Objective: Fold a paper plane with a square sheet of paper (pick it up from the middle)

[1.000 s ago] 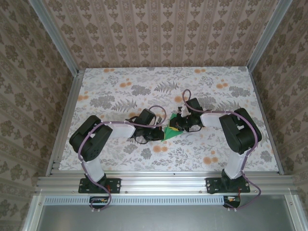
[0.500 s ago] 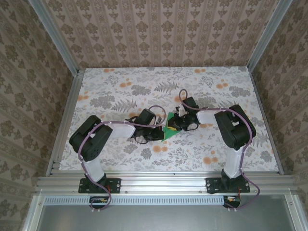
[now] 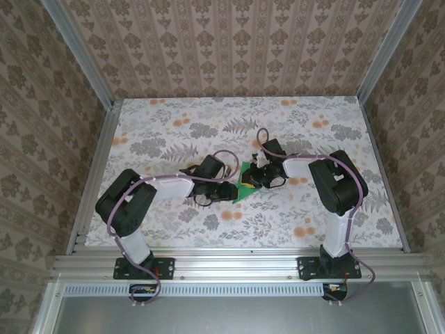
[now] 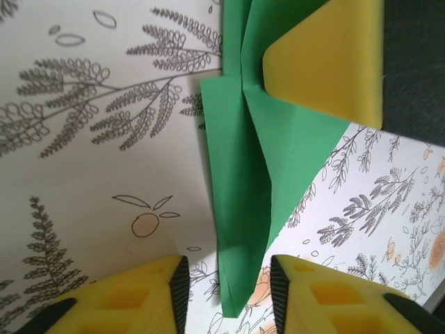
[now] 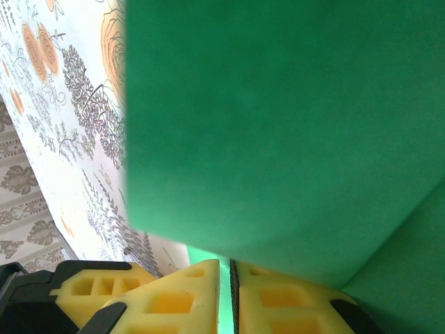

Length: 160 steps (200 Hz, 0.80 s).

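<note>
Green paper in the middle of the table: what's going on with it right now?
The bright green paper sheet, creased into a pointed, partly folded shape, sits mid-way across the floral table. The right gripper is slightly open on it, not pinching a layer between its yellow fingers. The left gripper is open, fingers either side of the sheet's narrow end without clamping it. The plane is not finished.

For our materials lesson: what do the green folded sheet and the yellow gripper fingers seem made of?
Green sheet: thin matte paper, probably; it holds sharp creases. Yellow fingers: likely matte moulded plastic, judging by the hollow pockets.
</note>
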Motion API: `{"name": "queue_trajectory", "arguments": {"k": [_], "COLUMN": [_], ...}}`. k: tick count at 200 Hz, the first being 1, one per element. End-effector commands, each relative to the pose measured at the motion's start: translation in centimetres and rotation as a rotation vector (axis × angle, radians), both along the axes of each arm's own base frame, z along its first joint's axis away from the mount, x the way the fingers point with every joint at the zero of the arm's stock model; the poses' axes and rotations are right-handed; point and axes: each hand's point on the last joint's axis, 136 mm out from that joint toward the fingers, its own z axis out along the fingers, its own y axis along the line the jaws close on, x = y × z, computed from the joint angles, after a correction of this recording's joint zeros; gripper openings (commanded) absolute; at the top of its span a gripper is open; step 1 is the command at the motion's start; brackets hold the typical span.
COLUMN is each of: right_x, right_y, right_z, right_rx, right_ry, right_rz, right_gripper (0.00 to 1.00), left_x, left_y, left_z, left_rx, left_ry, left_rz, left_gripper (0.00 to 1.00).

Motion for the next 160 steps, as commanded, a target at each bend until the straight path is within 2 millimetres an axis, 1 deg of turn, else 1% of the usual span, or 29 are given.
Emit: {"name": "queue_trajectory", "arguments": {"k": [1, 24, 45, 74, 92, 112, 136, 148, 160], "right_x": [-0.7, -0.7, -0.7, -0.6, -0.6, -0.4, -0.3, -0.3, -0.4], "right_y": [-0.7, -0.6, -0.4, -0.3, -0.1, 0.0, 0.2, 0.2, 0.1], "right_z": [-1.3, -1.3, -1.0, -0.4, -0.1, 0.2, 0.6, 0.5, 0.4], "right_rx": [-0.053, -0.042, -0.028, -0.015, -0.005, 0.006, 0.014, 0.012, 0.008], "right_ry": [0.04, 0.044, 0.04, 0.033, 0.03, 0.026, 0.022, 0.023, 0.026], "right_rz": [-0.002, -0.006, -0.003, 0.001, 0.002, 0.002, 0.001, 0.0, -0.001], "right_gripper": [0.15, 0.15, 0.16, 0.16, 0.16, 0.18, 0.18, 0.18, 0.18], "left_x": [1.1, 1.4, 1.7, 1.9, 1.9, 1.7, 1.5, 1.4, 1.5], "left_y": [0.1, -0.5, -0.5, -1.0, -1.1, -1.1, -1.1, -1.2, -1.2], "left_z": [-0.3, -0.7, -1.5, -2.0, -2.3, -2.4, -2.4, -2.2, -1.8], "left_rx": [0.044, 0.046, 0.072, 0.082, 0.081, 0.086, 0.09, 0.09, 0.09], "left_ry": [-0.015, -0.001, 0.012, 0.021, 0.028, 0.035, 0.036, 0.031, 0.022], "left_rz": [-0.009, -0.024, -0.025, -0.036, -0.041, -0.054, -0.07, -0.071, -0.065], "left_gripper": [0.42, 0.43, 0.44, 0.42, 0.37, 0.23, 0.15, 0.15, 0.2]}}
